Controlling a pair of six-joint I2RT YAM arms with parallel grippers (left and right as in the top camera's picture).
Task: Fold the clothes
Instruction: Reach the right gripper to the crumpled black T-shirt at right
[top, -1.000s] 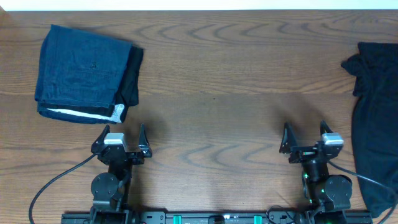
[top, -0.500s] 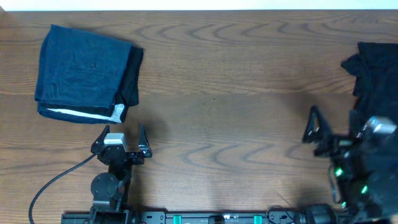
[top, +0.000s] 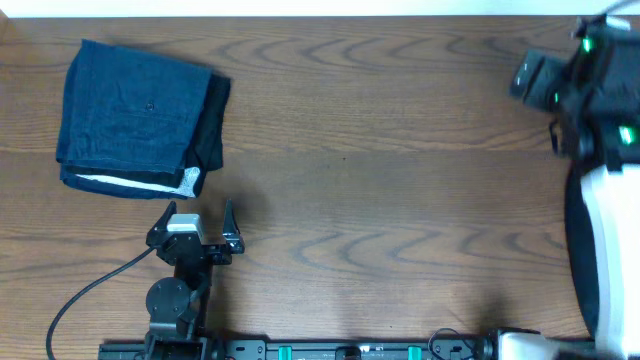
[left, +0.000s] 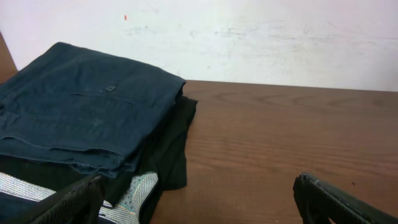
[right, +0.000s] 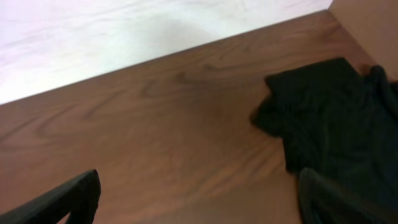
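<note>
The clothes, a black shirt (right: 336, 118), lie crumpled at the table's right edge. In the overhead view only a dark strip of the shirt (top: 577, 250) shows beside my raised right arm (top: 595, 70). My right gripper (right: 199, 199) hangs above bare wood just left of the shirt, open, with nothing between its fingers. The right-hand fingertip (right: 329, 199) overlaps the shirt's near edge in the picture; I cannot tell if they touch. My left gripper (top: 197, 210) rests low near the front edge, open and empty.
A folded dark-blue garment (top: 135, 115) with a white edge lies at the back left, filling the left half of the left wrist view (left: 81, 112). The brown wooden table (top: 380, 150) ends at a white wall behind. A black cable (top: 85, 295) trails from the left gripper.
My right arm has lifted from its place at the front right and swung up and back over the far right corner, toward the shirt. The left arm has not moved.
</note>
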